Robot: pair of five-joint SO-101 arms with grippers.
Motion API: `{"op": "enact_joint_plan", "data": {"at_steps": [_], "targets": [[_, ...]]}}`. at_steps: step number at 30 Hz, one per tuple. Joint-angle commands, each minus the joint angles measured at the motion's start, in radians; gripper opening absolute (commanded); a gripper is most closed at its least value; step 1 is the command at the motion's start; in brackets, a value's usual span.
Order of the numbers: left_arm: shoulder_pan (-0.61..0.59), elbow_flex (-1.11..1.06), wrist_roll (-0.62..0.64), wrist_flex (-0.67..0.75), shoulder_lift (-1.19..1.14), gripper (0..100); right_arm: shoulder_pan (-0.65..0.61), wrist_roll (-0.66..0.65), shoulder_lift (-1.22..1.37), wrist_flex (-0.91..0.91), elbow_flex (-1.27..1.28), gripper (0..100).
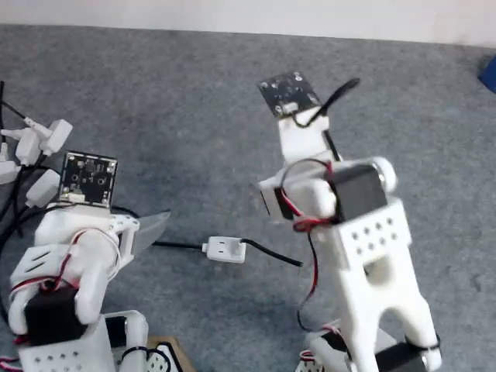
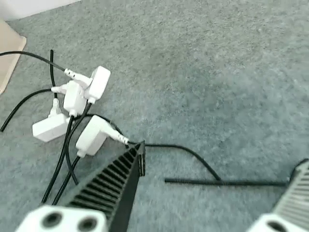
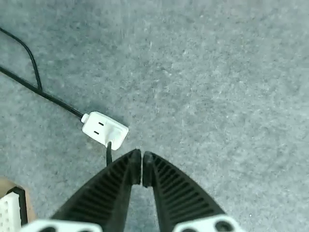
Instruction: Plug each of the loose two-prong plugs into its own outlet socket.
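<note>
Grey carpet (image 1: 194, 93) meets pale wall (image 1: 232, 12); left gripper (image 2: 221, 155) gapes wide, right gripper (image 3: 142, 162) closed near outlet socket (image 3: 104, 129)

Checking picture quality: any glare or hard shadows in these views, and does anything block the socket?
High view: soft, even light on the carpet, no glare, and the socket is unblocked. Left wrist view: flat light, the plugs cast faint shadows, and the open left hand hides some carpet. Right wrist view: a soft shadow edges the socket, and the shut right hand is just clear of it.

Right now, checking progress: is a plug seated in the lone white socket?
Yes, the socket shows two bare slots with a plug seated beside them.
</note>
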State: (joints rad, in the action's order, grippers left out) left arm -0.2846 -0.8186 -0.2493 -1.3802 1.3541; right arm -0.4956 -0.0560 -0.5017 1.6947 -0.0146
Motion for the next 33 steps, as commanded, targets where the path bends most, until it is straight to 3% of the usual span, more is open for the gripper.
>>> {"op": "enact_joint_plan", "data": {"at_steps": [1,4,7,11,13,15,18,24,27,33], "targets": [[-0.004,0.093,-0.011,-0.084,0.01,44,0.015,-0.021,-0.105,0.008,0.016,0.7],[-0.002,0.102,-0.015,-0.1,0.01,44,0.016,-0.055,-0.17,0.001,0.108,0.7],[0.038,0.056,-0.101,-0.094,-0.028,44,0.056,-0.058,-0.231,0.001,0.174,0.7],[0.18,-0.048,-0.272,-0.072,-0.185,44,0.3,-0.063,-0.271,-0.041,0.257,0.7],[0.2,-0.041,-0.37,-0.002,-0.292,44,0.44,-0.103,-0.288,-0.099,0.338,0.7],[0.2,0.005,-0.459,0.078,-0.412,44,0.501,-0.133,-0.32,-0.15,0.446,0.7],[0.228,0.097,-0.574,0.146,-0.651,44,0.507,-0.158,-0.4,-0.225,0.625,0.7],[0.34,0.371,-0.588,0.153,-1.153,44,0.507,-0.161,-0.599,-0.332,0.828,0.7],[0.452,0.433,-0.644,0.089,-1.224,44,0.515,-0.164,-0.624,-0.334,0.852,0.9],[0.613,0.42,-0.652,0.089,-1.236,42,0.568,-0.164,-0.624,-0.338,0.855,0.9]]}}
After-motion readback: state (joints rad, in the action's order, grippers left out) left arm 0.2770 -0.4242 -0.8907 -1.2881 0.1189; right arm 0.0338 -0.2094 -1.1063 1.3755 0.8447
